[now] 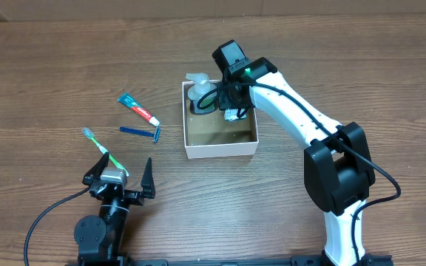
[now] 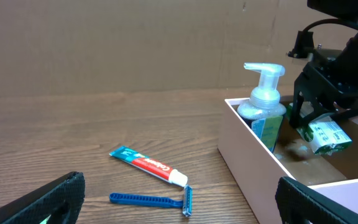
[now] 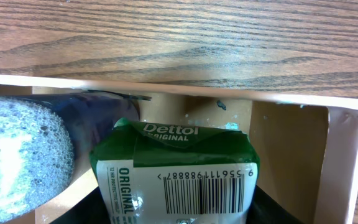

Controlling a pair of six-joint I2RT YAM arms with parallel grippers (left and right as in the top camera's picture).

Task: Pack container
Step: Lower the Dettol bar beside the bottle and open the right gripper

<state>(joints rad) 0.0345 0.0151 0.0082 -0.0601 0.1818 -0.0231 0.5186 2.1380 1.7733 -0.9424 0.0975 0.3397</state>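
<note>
- The right gripper (image 1: pixel 232 111) is letting go of a green-and-white Dettol soap pack (image 3: pixel 179 171), its fingers opening, inside the container (image 1: pixel 220 152), which is sitting mid-table
- The pack is sitting inside the walls, seemingly on the brown floor and just beside the pump bottle (image 2: pixel 264 106) standing in the far-left corner
- Doing this step well is likely meaning lowering the pack flat onto bare floor, steering it clear of the bottle so nothing is tipping, and releasing only once it is resting
- Setting it close to the far wall is leaving room for the toothpaste (image 1: pixel 139 108), razor (image 1: pixel 140 132) and toothbrush (image 1: pixel 102 148) lying outside to the left
- The left gripper (image 1: pixel 120 179) is sitting near the table's front edge, fingers wide apart, holding nothing
</note>
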